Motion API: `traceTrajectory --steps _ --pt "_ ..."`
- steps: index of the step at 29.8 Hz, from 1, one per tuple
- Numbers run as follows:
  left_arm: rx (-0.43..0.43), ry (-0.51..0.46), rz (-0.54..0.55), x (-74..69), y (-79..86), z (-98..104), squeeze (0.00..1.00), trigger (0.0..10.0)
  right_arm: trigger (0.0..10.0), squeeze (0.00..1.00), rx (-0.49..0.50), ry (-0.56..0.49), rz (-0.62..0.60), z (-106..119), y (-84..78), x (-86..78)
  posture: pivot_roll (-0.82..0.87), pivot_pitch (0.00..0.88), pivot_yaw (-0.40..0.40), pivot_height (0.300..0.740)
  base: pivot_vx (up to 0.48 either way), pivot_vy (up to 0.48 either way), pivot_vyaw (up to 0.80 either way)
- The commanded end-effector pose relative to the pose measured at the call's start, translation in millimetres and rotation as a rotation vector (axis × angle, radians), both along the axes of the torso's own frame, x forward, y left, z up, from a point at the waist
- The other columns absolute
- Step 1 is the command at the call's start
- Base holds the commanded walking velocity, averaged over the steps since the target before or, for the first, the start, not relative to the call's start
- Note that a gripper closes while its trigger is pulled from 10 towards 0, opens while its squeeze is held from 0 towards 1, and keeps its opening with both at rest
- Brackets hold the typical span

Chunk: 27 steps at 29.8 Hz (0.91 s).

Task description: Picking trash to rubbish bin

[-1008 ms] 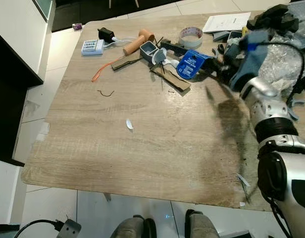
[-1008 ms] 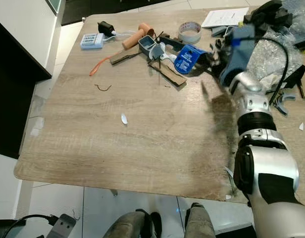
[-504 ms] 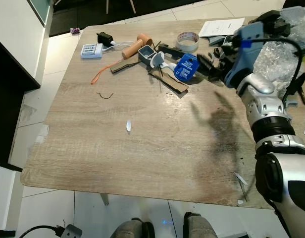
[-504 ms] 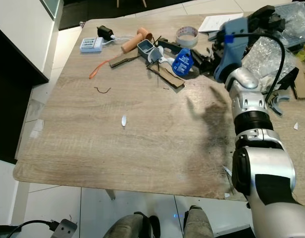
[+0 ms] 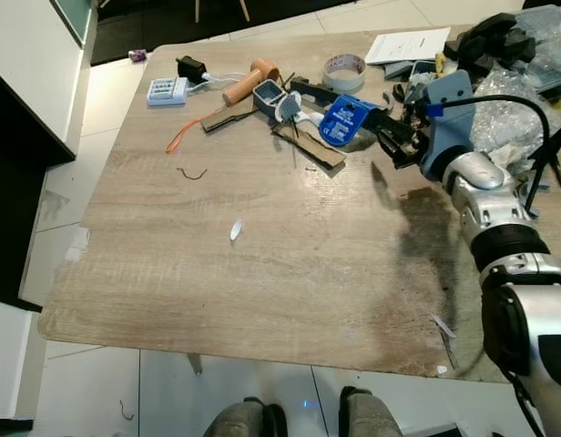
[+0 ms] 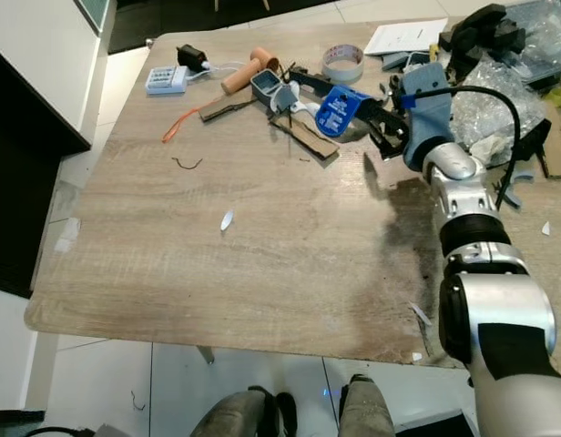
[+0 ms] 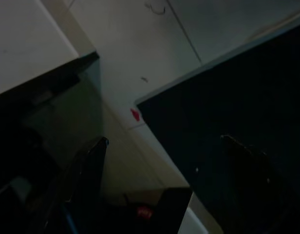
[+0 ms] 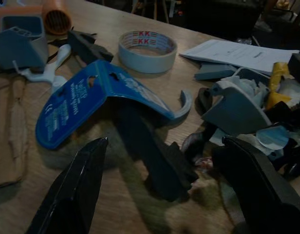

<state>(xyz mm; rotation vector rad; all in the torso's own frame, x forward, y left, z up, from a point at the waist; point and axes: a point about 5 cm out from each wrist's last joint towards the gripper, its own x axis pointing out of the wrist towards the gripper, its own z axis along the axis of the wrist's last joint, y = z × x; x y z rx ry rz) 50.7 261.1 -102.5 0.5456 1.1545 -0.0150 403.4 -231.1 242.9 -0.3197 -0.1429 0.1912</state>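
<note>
From the head I see my right tool beside the blue card on the desk. Its wrist view adds detail: fingers spread, released, tape roll beyond. My left tool hangs released.

Trash lying on the wooden counter

A blue card wrapper is lying bent at the far side of the counter, one end lifting up, and white writing is showing on it. It is sitting just beside a flat brown piece of cardboard. A small white scrap is lying alone near the middle of the counter, well apart from the pile. A thin dark bit of wire is curling on the wood farther back. Two more white scraps are lying near the front right edge.
</note>
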Motion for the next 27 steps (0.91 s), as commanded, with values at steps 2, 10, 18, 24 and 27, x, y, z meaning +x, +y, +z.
traceTrajectory --steps 2,10,18,24,27 --pt "0.040 0.047 0.039 -21.9 15.6 2.6 0.00 10.0 10.0 0.00 0.001 -0.007 -0.009 -0.7 -1.3 0.1 0.11 0.266 0.177 0.740 0.000 0.000 0.00" --pt "0.044 0.042 0.030 -25.4 20.3 4.8 0.00 10.0 10.0 0.00 -0.010 -0.021 -0.007 1.4 -3.3 -0.5 0.11 0.291 0.200 0.740 0.000 0.000 0.00" --pt "0.052 0.023 0.007 -22.0 26.6 8.3 0.00 10.0 10.0 0.00 -0.028 -0.027 -0.012 0.7 -6.1 -1.7 0.11 0.310 0.218 0.740 0.000 0.000 0.00" --pt "0.056 0.033 0.003 -26.7 29.6 9.3 0.00 10.0 3.0 0.00 -0.057 -0.015 -0.055 -2.5 -10.2 -2.0 0.12 0.314 0.228 0.740 0.000 0.000 0.00" --pt "0.057 0.035 0.002 -27.0 30.0 9.4 0.00 10.0 0.0 0.00 -0.064 -0.012 -0.070 -2.9 -12.0 -2.2 0.11 0.311 0.228 0.740 0.000 0.000 0.00"
